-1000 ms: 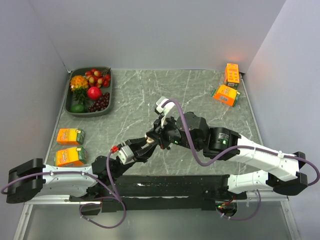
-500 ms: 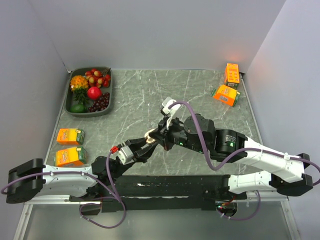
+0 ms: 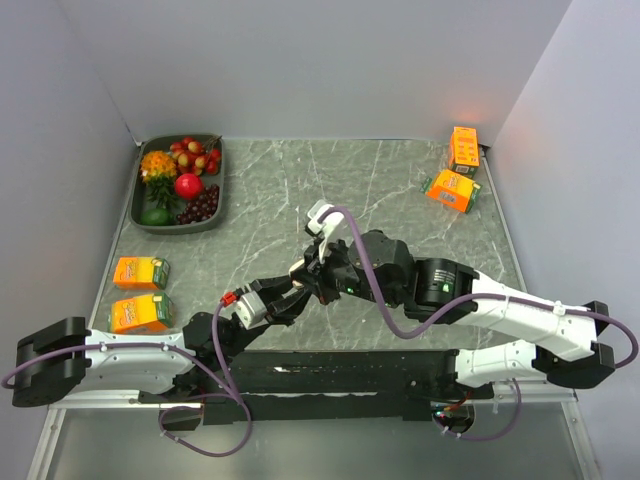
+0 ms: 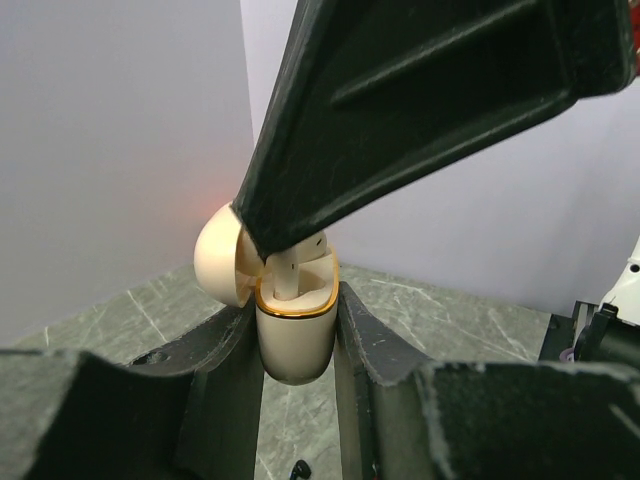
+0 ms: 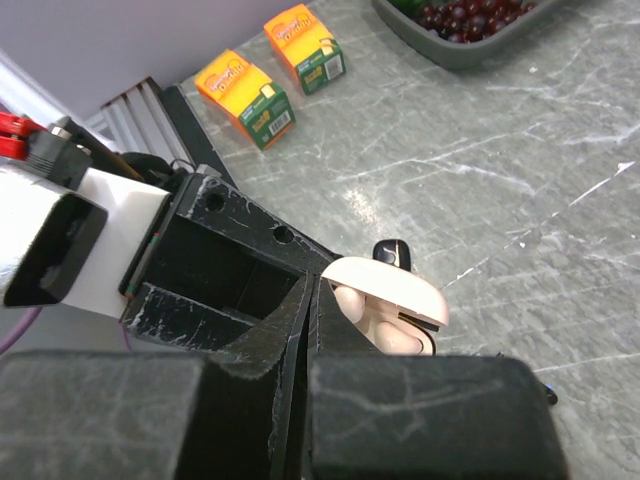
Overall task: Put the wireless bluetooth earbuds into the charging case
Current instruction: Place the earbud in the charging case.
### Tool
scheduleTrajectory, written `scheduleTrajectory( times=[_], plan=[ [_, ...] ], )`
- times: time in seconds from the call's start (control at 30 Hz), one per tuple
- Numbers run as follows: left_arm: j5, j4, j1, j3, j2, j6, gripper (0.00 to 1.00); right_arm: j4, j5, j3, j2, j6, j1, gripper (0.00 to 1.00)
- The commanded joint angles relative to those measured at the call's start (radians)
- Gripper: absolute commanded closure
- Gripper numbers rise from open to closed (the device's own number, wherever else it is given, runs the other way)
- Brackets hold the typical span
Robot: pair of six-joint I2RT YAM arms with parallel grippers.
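The left gripper (image 4: 295, 315) is clamped on the case (image 4: 292, 352), one finger on each side of its cream body, holding it upright above the table (image 3: 400, 180). The gold-rimmed mouth of the case faces up, just above the fingertips. Its lid (image 4: 215, 265) is swung open and hangs off the left of the jaws in the left wrist view.

Below these jaws, on the table, lies a small dark thing. The right wrist view shows the tip of a left gripper finger just past the open lid.

The right gripper (image 5: 308, 300) comes in from above with its two fingers pressed together, no gap showing between them. Their tip sits at the mouth of the case, against the hinge side of the rim. Whether an earbud is pinched at that tip or sits in the case is hard to tell; the fingers cover the spot.

From above, both pairs of jaws meet near the middle of the table. Well off to their left stand two orange cartons (image 3: 140, 290), and far beyond them on the same side is a tray (image 3: 176, 229) of fruit. Two more orange cartons (image 3: 455, 170) sit well apart from the jaws at the far right corner.
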Motion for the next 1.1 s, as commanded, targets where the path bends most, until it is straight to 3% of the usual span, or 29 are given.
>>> scheduleTrajectory(
  times=[0.0,1.07],
  plan=[
    [0.004,0.141,0.003,0.0,-0.016,-0.013,0.99,-0.017,0.022,0.035,0.012,-0.004,0.007,1.0],
    [0.004,0.141,0.001,0.003,-0.013,-0.015,0.99,0.015,0.101,0.04,-0.031,-0.027,0.009,0.94]
  ],
)
